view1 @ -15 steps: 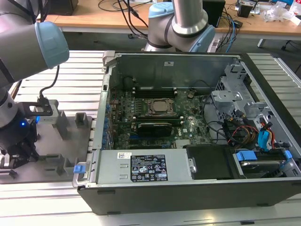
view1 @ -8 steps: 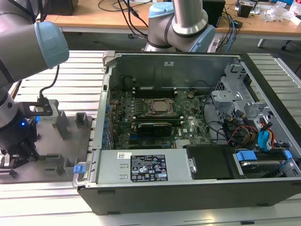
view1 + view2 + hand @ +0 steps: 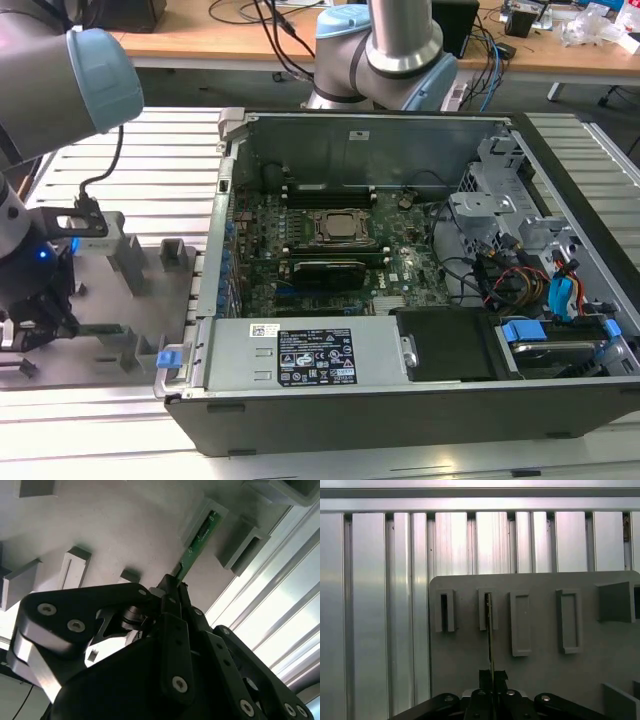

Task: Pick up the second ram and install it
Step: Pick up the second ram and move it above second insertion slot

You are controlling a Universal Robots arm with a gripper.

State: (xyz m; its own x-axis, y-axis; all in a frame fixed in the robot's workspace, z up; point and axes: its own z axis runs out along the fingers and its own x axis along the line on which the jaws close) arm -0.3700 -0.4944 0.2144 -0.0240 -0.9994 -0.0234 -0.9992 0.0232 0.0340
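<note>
The second ram (image 3: 197, 542) is a thin green board, seen edge-on in the first wrist view (image 3: 490, 630). Its far end sits in a grey slotted holder (image 3: 487, 609) on the fixture plate (image 3: 540, 680). My gripper (image 3: 172, 582) is shut on the near end of the stick, the black fingers (image 3: 485, 676) pinching it from both sides. In the exterior view the gripper (image 3: 45, 325) hangs low over the plate at the exterior view's left, outside the computer case, with the ram (image 3: 103, 328) lying level beside it.
The open computer case (image 3: 400, 400) fills the middle, with the motherboard, the CPU socket (image 3: 342, 227) and long black memory slots (image 3: 330, 192) behind it. Several grey holders (image 3: 128, 262) stand on the fixture plate. Another arm's base (image 3: 385, 50) stands behind the case. Cables and drive bays (image 3: 540, 290) crowd the right.
</note>
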